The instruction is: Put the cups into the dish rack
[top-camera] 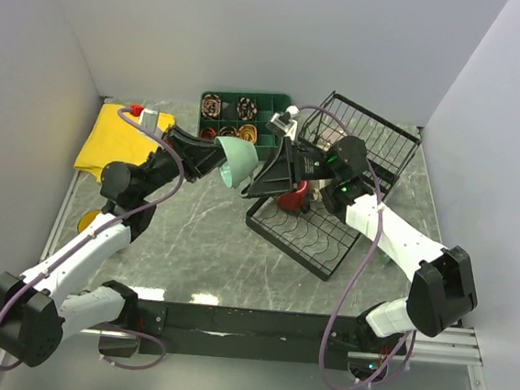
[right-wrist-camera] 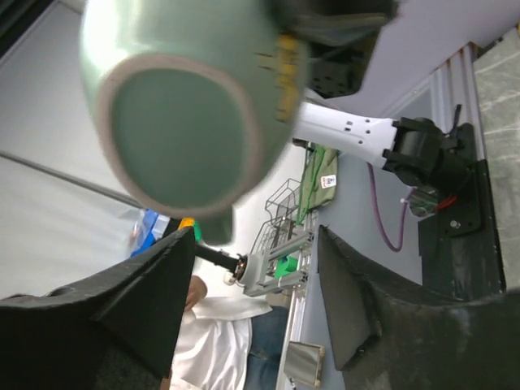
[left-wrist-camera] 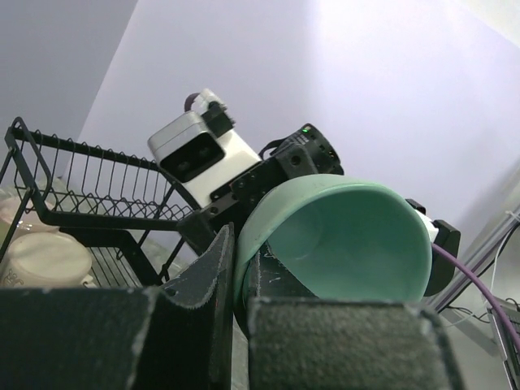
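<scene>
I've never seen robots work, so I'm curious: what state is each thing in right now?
teal mug: held in the air, tipped sideways.
left gripper: shut on the teal mug's rim.
right gripper: open, empty, near the teal mug.
red mug: resting in the dish rack.

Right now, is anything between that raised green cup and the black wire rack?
Yes: the right arm's open fingers hang between the teal cup, gripped by the left fingers, and the dish rack.
</scene>
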### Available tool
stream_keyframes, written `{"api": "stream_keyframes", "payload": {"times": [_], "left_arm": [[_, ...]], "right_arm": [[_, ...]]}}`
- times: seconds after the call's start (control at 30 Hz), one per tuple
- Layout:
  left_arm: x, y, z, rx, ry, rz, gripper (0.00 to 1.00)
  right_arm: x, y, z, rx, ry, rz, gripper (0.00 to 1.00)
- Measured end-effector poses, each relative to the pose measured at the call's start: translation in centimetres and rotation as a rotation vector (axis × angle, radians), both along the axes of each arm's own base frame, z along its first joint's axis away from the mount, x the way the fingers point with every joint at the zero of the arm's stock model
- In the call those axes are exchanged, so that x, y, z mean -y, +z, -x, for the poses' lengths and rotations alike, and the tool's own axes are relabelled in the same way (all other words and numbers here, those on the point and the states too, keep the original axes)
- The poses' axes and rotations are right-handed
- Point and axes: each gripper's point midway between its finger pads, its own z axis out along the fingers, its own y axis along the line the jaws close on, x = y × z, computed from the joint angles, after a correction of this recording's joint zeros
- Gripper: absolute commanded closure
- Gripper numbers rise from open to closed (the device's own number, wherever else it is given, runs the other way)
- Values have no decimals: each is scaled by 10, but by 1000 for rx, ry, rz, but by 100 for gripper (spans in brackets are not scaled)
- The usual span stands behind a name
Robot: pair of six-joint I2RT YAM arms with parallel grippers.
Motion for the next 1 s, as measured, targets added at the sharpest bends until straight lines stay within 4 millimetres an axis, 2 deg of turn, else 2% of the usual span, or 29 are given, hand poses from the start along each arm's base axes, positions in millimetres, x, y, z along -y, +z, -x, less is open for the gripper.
{"api": "stream_keyframes", "payload": {"times": [0.2, 0.33, 0.4, 0.43, 0.53, 0.57, 0.63, 0.67, 0.73, 0.77, 0.8, 0.87, 0.93, 0.97, 1.0], "left_arm": [[9, -7, -7, -26, -1, 4, 99], [14, -9, -10, -34, -4, 13, 99], [16, -11, -12, -38, -1, 15, 99], [17, -12, -13, -43, 1, 18, 99], [17, -8, -16, -32, 15, 27, 99], [17, -6, -16, -19, 18, 28, 96], [18, -4, -15, -10, 17, 29, 87], [18, -4, -15, -7, 17, 28, 74], [18, -4, -15, -3, 24, 27, 60], [19, -4, -14, -3, 19, 25, 48], [21, -5, -13, -4, 12, 21, 42], [23, -5, -9, -4, 3, 15, 22], [22, -4, -5, -6, 5, 7, 16], [21, -3, -3, -3, 10, 5, 4], [18, -1, 0, 2, 17, 1, 4]], "right_arm": [[-4, 9, 8, 17, 28, -26, 48], [-7, 10, 7, 5, 34, -30, 60], [-7, 10, 7, 0, 36, -30, 69], [-7, 11, 7, 0, 37, -31, 80], [-6, 12, 7, -4, 37, -33, 99], [-5, 12, 7, 0, 36, -35, 100], [-5, 13, 6, 10, 34, -40, 100], [-4, 13, 7, 15, 35, -40, 100], [-4, 12, 7, 26, 33, -40, 100], [-5, 10, 6, 33, 30, -38, 100], [-5, 9, 6, 36, 27, -33, 100], [-5, 5, 3, 42, 19, -25, 100], [-3, 2, 1, 52, 8, -14, 100], [-2, 0, -1, 61, 0, -10, 100], [0, 0, -2, 72, -10, -7, 100]]}}
